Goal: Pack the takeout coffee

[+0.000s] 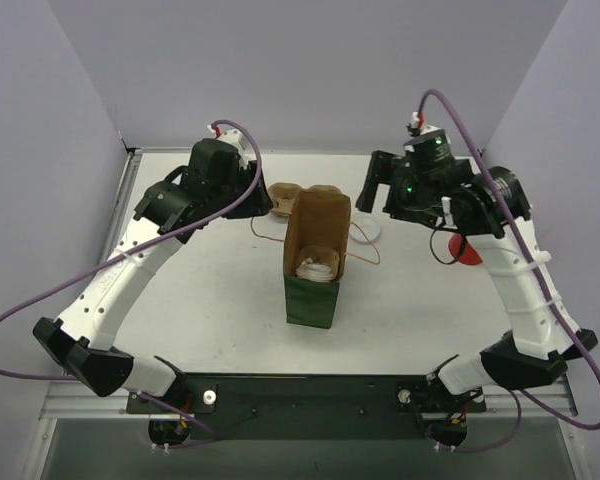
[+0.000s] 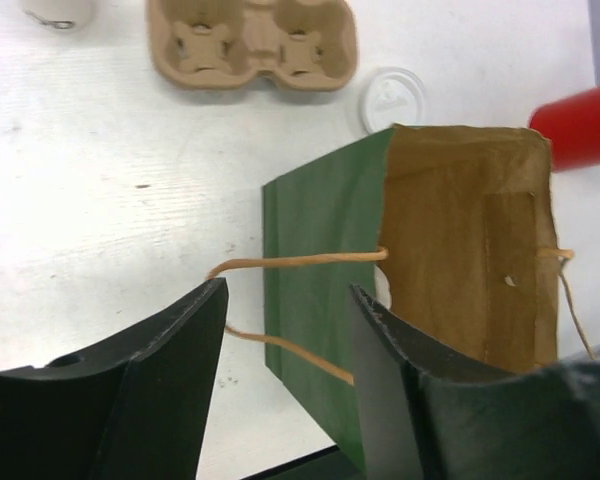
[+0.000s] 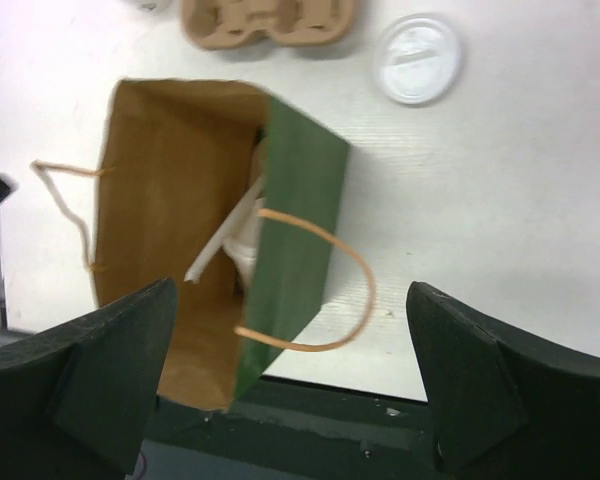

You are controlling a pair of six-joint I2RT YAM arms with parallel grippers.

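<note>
A green paper bag (image 1: 311,295) with a brown inside stands open in the middle of the table. A white lidded coffee cup (image 1: 317,266) sits inside it; in the right wrist view the cup (image 3: 246,246) shows with a white straw (image 3: 220,246) leaning beside it. A loose white lid (image 3: 417,58) lies on the table behind the bag. My left gripper (image 1: 252,195) is open and empty, raised left of the bag (image 2: 315,290). My right gripper (image 1: 380,190) is open wide and empty, raised right of the bag's top (image 3: 295,200).
A brown cardboard cup carrier (image 1: 300,195) lies empty behind the bag. A red cup (image 1: 467,250) stands at the right, partly behind my right arm. The bag's tan string handles (image 3: 330,250) hang out on both sides. A white object (image 2: 55,10) is cut off at the top left of the left wrist view.
</note>
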